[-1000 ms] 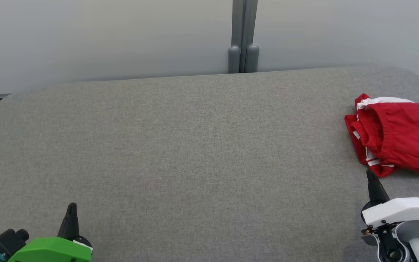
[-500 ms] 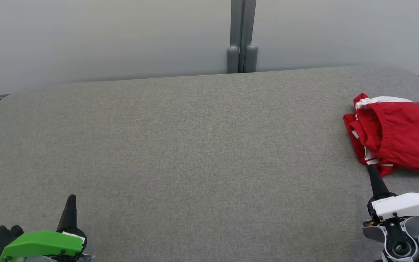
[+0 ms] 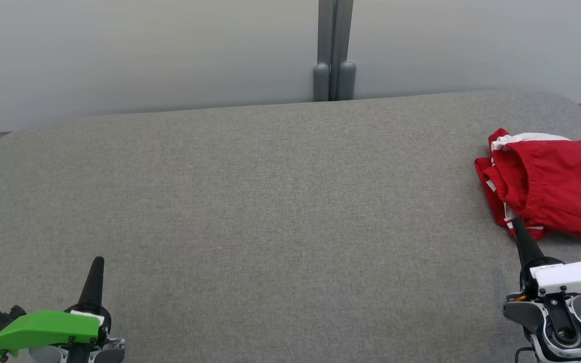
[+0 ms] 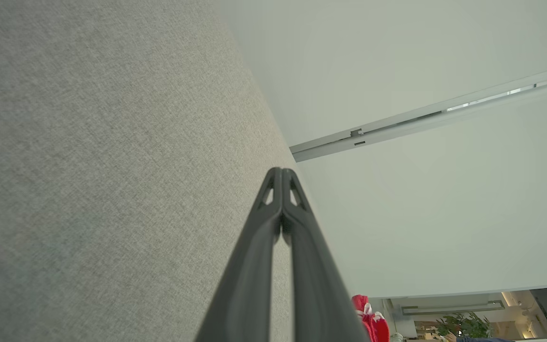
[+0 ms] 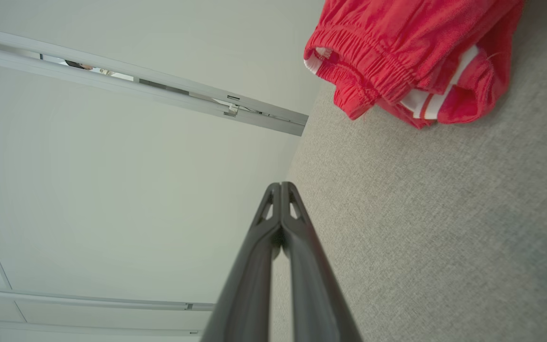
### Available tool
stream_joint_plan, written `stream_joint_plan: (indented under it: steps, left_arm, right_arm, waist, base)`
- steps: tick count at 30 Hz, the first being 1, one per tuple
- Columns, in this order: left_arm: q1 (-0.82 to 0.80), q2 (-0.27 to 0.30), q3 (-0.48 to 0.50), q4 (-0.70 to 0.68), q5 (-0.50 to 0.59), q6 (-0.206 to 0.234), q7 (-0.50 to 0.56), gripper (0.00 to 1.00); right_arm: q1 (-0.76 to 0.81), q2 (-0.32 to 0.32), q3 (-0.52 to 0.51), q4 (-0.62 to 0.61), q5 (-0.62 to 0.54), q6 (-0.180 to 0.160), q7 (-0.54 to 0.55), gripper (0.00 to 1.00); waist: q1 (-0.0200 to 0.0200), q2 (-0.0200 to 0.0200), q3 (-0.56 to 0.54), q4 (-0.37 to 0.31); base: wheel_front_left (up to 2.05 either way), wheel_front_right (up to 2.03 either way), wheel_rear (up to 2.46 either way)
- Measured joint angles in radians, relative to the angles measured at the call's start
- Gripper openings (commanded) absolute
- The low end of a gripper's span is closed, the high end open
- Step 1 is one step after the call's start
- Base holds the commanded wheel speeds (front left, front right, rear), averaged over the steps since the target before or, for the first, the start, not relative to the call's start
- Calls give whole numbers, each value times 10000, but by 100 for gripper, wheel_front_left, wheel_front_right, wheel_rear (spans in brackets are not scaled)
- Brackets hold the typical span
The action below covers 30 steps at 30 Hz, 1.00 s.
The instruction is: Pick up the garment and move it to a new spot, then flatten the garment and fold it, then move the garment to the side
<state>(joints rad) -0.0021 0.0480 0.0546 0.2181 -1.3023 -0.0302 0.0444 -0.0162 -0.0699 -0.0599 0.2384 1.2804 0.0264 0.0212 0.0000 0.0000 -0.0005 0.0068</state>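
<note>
The garment is a red pair of shorts with white stripes and an elastic waistband, bunched at the right edge of the grey table. It also shows at the top of the right wrist view as the garment, and as a small red patch, the garment, in the left wrist view. My right gripper is shut and empty, its tip just short of the garment's near edge. My left gripper is shut and empty at the near left. Both fingertips press together; the left gripper likewise.
A pale wall with a grey vertical post runs behind the table's far edge. The table's corners are rounded. A wide stretch of bare grey fabric lies between the two grippers.
The right gripper has moved forward toward the garment, its tip now at the garment's near edge. The left gripper has risen slightly higher in the picture. The garment has not moved.
</note>
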Motion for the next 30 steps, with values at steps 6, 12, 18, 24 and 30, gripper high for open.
stream_joint_plan:
  steps: [6, 12, 18, 24, 30]
  left_arm:
    - [-55, -12, 63, 10, -610, -111, 165, 0]
    - [-271, -29, 136, 25, -1427, -255, 353, 0]
    - [-315, -58, 228, 48, -2132, -393, 533, 0]
    - [-609, -77, 357, 63, -2859, -489, 704, 0]
    - [-614, -105, 359, 63, -2968, -489, 706, 0]
  right_arm:
    - [-56, 65, -142, -10, 675, 86, 196, 0]
    - [-208, 113, -372, -46, 1576, 201, 431, 0]
    - [-273, 221, -570, -56, 2401, 355, 654, 0]
    - [-388, 311, -725, -86, 3170, 445, 857, 0]
    - [-388, 314, -744, -98, 3210, 456, 857, 0]
  waist:
    - [0, 0, 0, -14]
    - [0, 0, 0, -35]
    - [0, 0, 0, -53]
    - [0, 0, 0, -68]
    - [0, 0, 1, -69]
  base:
    - [0, 0, 0]
    - [0, 0, 0]
    - [0, 0, 0]
    - [0, 0, 0]
    - [0, 0, 0]
